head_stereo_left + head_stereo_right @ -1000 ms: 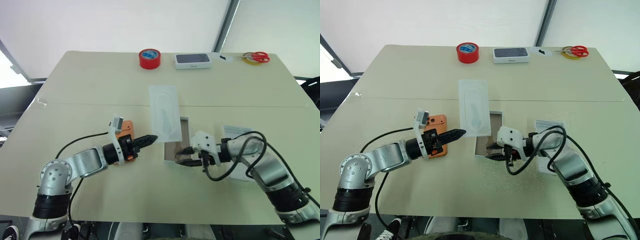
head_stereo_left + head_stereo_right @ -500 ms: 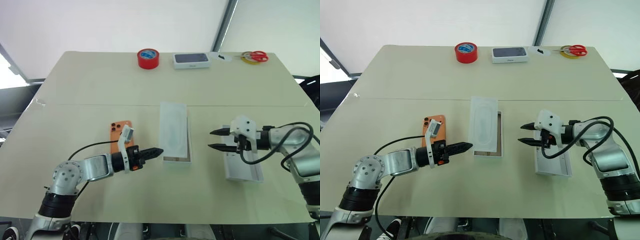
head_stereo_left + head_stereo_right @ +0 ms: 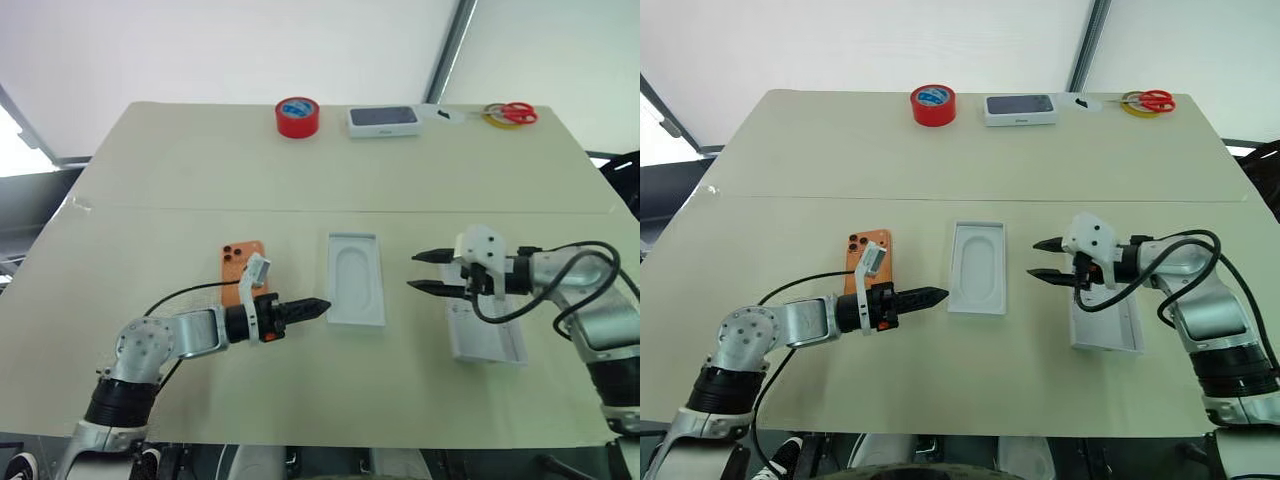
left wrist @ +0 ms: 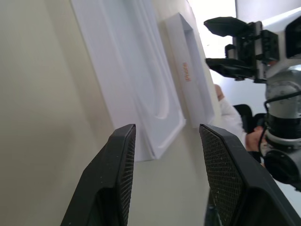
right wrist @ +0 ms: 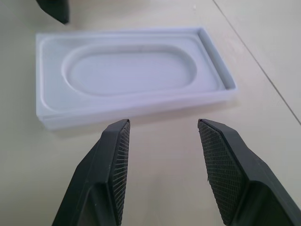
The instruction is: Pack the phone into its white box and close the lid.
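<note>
Hiding part of phone (image 3: 240, 266): left claw (image 3: 318, 306) parted, empty | right claw (image 3: 424, 272) parted, empty

Almost no readable text in the scene

The lid (image 4: 190, 77), lying on the desk (image 3: 300, 180), carries a short orange word printed along its long side wall; the letters are too small and steeply angled to make out. The white box with a dark top (image 3: 1021, 108) at the far edge bears a tiny mark on its front wall, also illegible.
</note>
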You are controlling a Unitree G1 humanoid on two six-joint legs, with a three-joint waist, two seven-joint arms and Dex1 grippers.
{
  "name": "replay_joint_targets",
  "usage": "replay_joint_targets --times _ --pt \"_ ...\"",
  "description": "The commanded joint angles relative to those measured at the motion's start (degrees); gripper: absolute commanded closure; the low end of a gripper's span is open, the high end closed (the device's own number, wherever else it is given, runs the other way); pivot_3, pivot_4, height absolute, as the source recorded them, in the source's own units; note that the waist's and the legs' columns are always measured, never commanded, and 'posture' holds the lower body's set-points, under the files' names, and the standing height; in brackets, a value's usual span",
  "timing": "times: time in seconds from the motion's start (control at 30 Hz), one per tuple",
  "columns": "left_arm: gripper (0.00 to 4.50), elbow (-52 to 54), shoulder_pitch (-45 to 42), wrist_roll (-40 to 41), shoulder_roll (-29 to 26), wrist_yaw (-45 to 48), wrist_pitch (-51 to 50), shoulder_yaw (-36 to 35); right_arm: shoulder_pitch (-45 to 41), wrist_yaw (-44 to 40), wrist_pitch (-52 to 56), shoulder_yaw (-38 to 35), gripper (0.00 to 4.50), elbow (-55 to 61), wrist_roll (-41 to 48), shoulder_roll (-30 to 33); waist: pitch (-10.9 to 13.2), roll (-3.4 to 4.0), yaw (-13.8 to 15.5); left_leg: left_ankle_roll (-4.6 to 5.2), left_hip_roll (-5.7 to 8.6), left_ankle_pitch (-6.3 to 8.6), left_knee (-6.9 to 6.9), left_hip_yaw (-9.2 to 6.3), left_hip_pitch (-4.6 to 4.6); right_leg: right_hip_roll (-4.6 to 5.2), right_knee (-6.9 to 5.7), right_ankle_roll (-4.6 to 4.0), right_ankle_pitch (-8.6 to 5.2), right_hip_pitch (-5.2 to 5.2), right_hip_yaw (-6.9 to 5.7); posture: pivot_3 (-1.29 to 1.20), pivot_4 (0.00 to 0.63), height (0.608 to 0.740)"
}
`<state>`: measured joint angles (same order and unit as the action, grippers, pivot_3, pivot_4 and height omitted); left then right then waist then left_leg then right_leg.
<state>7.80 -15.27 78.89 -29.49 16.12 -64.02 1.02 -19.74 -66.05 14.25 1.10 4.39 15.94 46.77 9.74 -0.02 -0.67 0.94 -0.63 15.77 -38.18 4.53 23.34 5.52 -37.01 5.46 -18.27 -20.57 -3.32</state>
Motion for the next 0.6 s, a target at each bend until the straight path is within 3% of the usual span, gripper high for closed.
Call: replay_joint_targets --times 0.03,0.07,0.17,0.27,0.4,0.47,0.6 --pt "2.12 5.1 0.9 -3.8 -1.8 5.7 3.1 -2.8 -3.8 2.1 1.0 0.1 2.10 2.1 1.1 -2.4 0.0 0.00 0.0 0.00 0.00 0.00 0.00 0.00 0.00 0.00 0.00 0.00 0.00 0.00 0.00 0.00 0.150 0.730" --pt "2.12 6.2 1.6 -5.6 -2.5 7.3 4.5 -3.3 -4.8 3.2 1.7 0.5 2.10 1.5 0.8 -3.4 0.0 -0.01 -0.1 0.00 0.00 0.00 0.00 0.00 0.01 0.01 0.00 0.00 0.00 -0.01 0.00 0.00 0.150 0.730" --pt "2.07 9.4 4.1 -14.5 -4.7 13.0 13.6 -5.4 -6.7 4.5 2.5 2.1 2.94 1.0 0.3 -6.3 0.0 0.00 -0.1 -0.03 0.00 -0.01 0.02 0.00 0.03 0.01 0.00 0.00 0.00 -0.06 0.00 0.00 0.150 0.730" --pt "2.07 9.9 6.3 -19.7 -6.5 17.2 20.2 -9.2 -6.8 4.1 2.1 5.9 4.48 1.7 -0.9 -8.5 0.0 -0.02 0.0 -0.05 0.00 -0.01 0.05 -0.01 0.04 0.02 0.02 -0.01 0.00 -0.08 -0.01 0.00 0.150 0.730" --pt "2.07 10.8 9.9 -27.2 -9.6 22.9 27.4 -11.4 -7.3 4.2 -2.4 12.4 4.48 -1.4 -7.7 -9.3 0.0 -0.01 -0.1 -0.05 0.01 0.00 0.06 0.00 0.07 0.08 0.02 -0.03 -0.01 -0.12 0.01 0.00 0.150 0.730" --pt "2.07 10.7 14.1 -41.0 -12.1 28.5 43.8 -9.8 -8.6 5.1 -5.0 16.0 4.48 -4.8 -12.9 -9.3 0.0 0.00 -0.4 -0.05 0.01 0.01 0.09 0.01 0.07 0.10 0.03 -0.04 -0.01 -0.15 0.02 0.00 0.150 0.730" --pt "2.07 9.3 18.2 -43.5 -12.3 33.6 49.3 -11.7 -12.3 7.3 -6.1 17.7 4.48 -10.4 -16.5 -11.8 0.1 0.05 -0.5 -0.06 0.02 0.01 0.23 0.10 0.13 0.12 0.03 -0.21 -0.09 -0.35 0.07 0.00 0.150 0.730"
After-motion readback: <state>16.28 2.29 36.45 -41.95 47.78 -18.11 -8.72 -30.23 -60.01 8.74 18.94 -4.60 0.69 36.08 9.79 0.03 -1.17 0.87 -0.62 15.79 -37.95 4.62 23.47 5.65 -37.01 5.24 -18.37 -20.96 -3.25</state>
